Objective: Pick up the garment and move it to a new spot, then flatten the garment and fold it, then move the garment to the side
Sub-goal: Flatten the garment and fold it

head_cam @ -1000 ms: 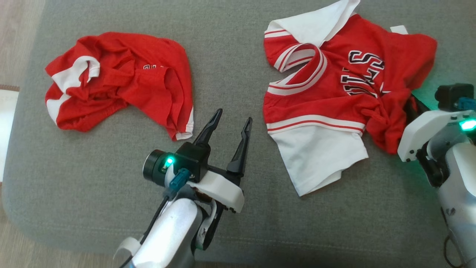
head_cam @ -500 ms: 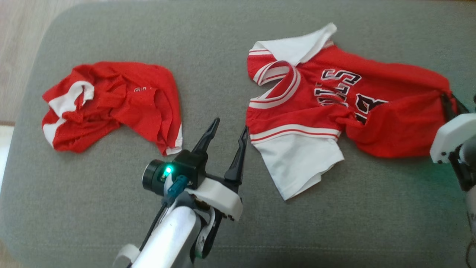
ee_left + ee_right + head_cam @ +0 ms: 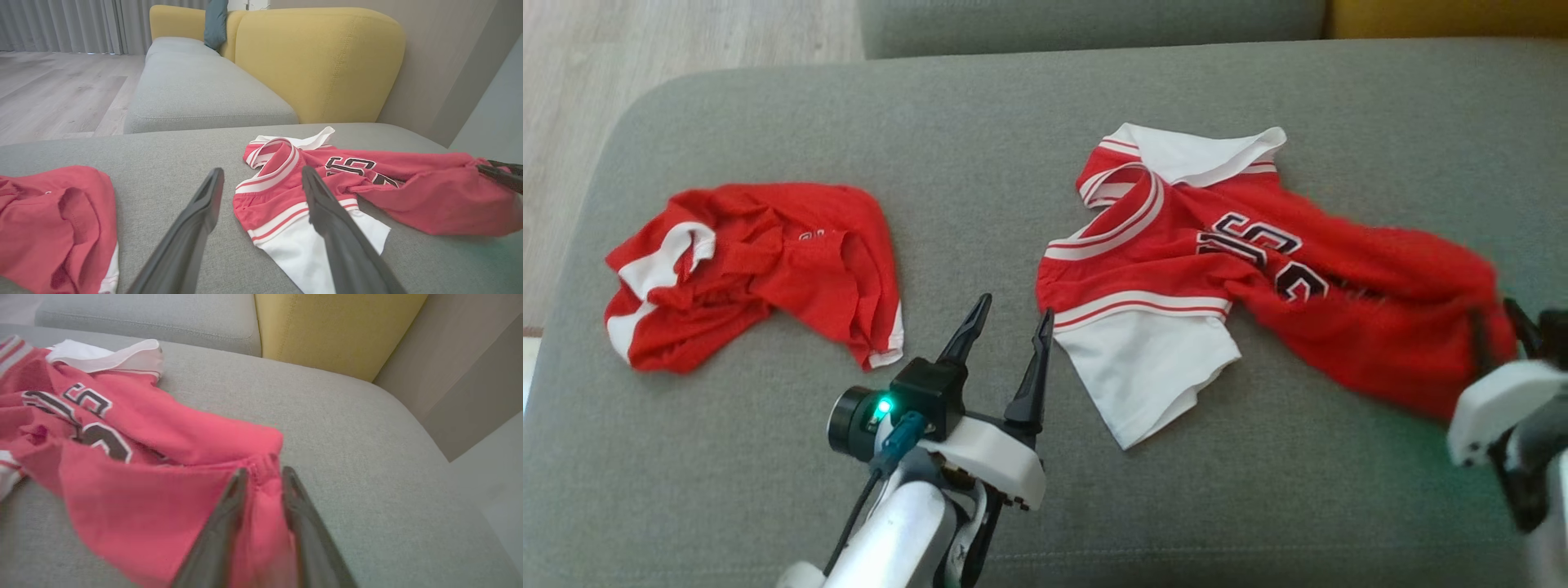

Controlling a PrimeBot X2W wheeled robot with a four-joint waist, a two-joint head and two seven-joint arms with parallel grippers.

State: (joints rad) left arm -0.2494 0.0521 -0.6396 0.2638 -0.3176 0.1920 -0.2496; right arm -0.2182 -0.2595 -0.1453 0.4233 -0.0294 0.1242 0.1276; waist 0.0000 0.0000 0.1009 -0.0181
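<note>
- Seat (image 3: 980, 122): grey woven cushion with rounded corners, bearing both garments.
- Jersey (image 3: 1176, 269): red with white sleeves and dark lettering, at 3 o'clock on the seat, stretched out towards 4 o'clock.
- Right gripper (image 3: 263, 473): at 4 o'clock, opening on the jersey's red hem, cloth bunched between its fingers.
- Left gripper (image 3: 1015, 305): at 6 o'clock, jaws spread and empty, fingers aimed at 12 o'clock, just beside the jersey's white sleeve.
- Second garment (image 3: 768, 261): red, crumpled, at 9 o'clock, well apart from the jersey.
- Room: second grey seat (image 3: 196, 90), yellow backrest (image 3: 318, 61), teal pillow (image 3: 214, 20), wood floor (image 3: 53, 90), grey curtains (image 3: 61, 24).
</note>
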